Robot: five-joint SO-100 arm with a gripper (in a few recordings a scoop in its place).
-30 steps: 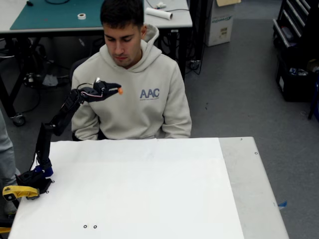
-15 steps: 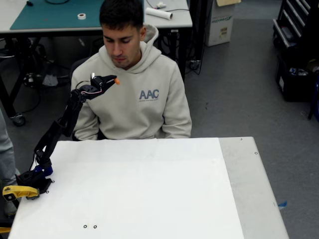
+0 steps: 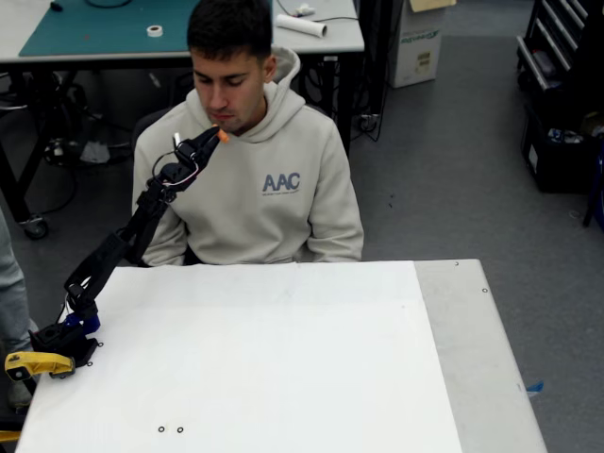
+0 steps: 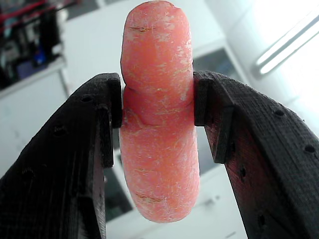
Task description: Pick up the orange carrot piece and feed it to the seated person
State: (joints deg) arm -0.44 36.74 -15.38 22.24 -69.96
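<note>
The orange carrot piece (image 3: 223,135) sticks out of my black gripper (image 3: 213,140), which is shut on it and raised high, just under the chin of the seated person (image 3: 250,179). He wears a light beige hoodie with "AAC" on the chest and looks down toward the carrot. In the wrist view the carrot piece (image 4: 157,114) stands upright, pinched at its middle between the two black fingers (image 4: 94,144), and the gripper (image 4: 157,107) points up at a bright ceiling.
A white table (image 3: 283,368) spreads below the arm, whose base (image 3: 66,335) sits at its left edge beside a yellow clamp (image 3: 36,363). Behind the person stands a desk with a green mat (image 3: 113,26). A dark shelf (image 3: 562,85) stands at the right.
The arm has stretched upward and lifted the carrot from chest height to just below the person's chin. The grip on the carrot is unchanged.
</note>
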